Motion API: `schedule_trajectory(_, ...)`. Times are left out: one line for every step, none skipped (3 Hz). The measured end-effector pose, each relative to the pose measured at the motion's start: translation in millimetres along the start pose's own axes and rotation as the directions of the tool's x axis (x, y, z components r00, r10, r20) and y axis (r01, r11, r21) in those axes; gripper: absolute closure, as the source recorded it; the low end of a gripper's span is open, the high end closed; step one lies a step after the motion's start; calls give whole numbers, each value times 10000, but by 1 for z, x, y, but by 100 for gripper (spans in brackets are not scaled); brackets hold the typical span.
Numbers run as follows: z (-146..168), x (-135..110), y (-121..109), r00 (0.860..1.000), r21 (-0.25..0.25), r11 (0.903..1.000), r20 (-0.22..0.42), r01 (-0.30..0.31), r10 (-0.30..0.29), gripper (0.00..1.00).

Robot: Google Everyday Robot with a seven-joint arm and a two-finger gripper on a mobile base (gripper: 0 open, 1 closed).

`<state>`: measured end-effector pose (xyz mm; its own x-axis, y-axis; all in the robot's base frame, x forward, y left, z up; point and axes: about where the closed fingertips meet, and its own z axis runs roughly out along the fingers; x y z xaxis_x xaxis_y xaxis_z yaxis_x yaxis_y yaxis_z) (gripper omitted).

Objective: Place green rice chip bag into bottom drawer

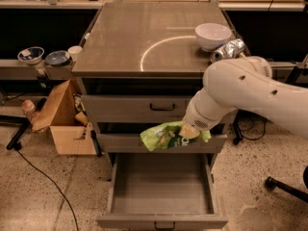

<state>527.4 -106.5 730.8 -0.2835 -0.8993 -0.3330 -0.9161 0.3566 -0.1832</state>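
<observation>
The green rice chip bag [166,135] is crumpled and bright green, and it hangs in front of the middle drawer, above the open bottom drawer [161,189]. My gripper [188,131] is at the end of the white arm and is shut on the bag's right end; its fingers are mostly hidden by the bag and the wrist. The bottom drawer is pulled out, its grey interior bare, with a small dark handle on its front [164,224].
A white bowl [212,35] and a crumpled silver can sit at the right of the cabinet top [144,37]. The two upper drawers [139,109] are closed. An open cardboard box [65,117] stands on the floor at left. A chair base [286,186] is at right.
</observation>
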Motion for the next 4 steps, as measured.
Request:
schedule_trajectory(32,10,16,9992,-306,9987,-97,-399,396,100)
schedule_trajectory(69,20,35,9986,-642,9966,-170,-511,501,100)
schedule_trajectory(118,34,65,9991,-1394,9896,-305,-349,310,100)
schedule_trajectory(150,42,84,9994,-1954,9806,-353,-139,72,100)
